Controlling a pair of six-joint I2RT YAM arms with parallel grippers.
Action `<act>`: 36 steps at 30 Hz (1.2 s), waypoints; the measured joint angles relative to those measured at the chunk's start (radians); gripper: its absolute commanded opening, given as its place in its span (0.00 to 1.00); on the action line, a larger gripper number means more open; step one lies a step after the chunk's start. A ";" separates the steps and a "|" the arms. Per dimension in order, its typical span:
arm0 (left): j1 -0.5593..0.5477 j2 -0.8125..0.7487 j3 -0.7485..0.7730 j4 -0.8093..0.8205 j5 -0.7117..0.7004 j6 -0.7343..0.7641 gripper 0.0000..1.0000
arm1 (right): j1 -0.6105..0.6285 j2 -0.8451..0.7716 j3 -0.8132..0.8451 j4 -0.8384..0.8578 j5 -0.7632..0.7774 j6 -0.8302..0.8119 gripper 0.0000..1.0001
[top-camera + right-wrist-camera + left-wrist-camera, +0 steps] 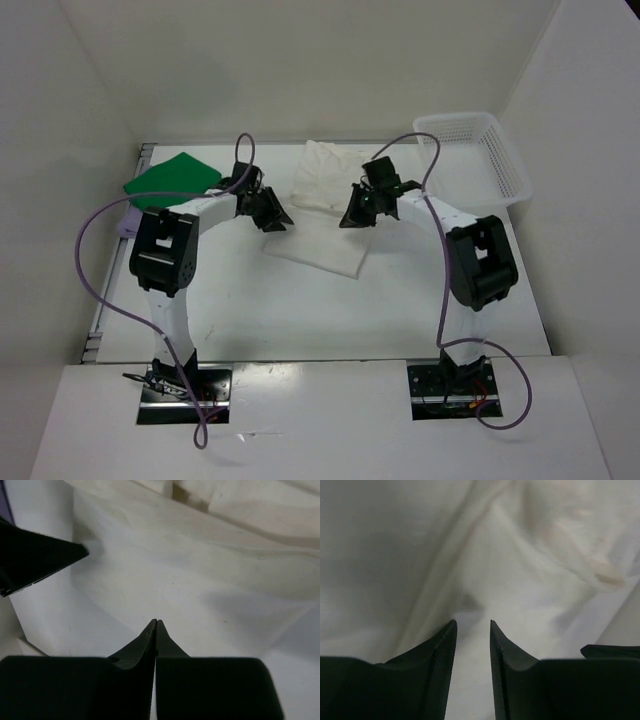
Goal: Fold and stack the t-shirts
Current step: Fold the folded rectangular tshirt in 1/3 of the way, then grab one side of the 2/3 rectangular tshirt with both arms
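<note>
**Over the white shirt, both arms bend inward**

On the white table [300, 310], boxed in by plain white walls, three shirts lie in the far half. The creamy white t-shirt [325, 215] sits in the middle, rumpled at its far end and flatter toward the arms. The green t-shirt [172, 180] lies folded at the far left, resting on the lavender t-shirt [126, 222], of which only a sliver shows. A white mesh basket [480, 150] stands at the far right corner.

Both arms rise from their bases at the near edge, elbows out, forearms angled inward toward the white shirt. The left gripper [272, 215] points down at the shirt's left edge; the right gripper [358, 212] points down at its right side.

The left wrist view shows that gripper's fingers [440, 650] standing apart with a narrow gap, white cloth lying beyond them. The right gripper's fingers [167, 642] are pressed together tip to tip just over the cloth; whether they nip any fabric cannot be told.
</note>
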 measured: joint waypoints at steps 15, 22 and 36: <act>-0.024 -0.283 -0.449 0.039 0.026 -0.066 0.49 | 0.038 0.396 0.362 -0.022 -0.023 0.001 0.03; 0.017 -0.527 -0.452 -0.060 0.012 -0.054 0.58 | 0.036 0.384 0.356 -0.030 -0.048 0.005 0.12; 0.074 -0.360 -0.524 -0.074 -0.002 -0.002 0.56 | -0.021 -0.292 -0.299 0.039 -0.086 0.116 0.00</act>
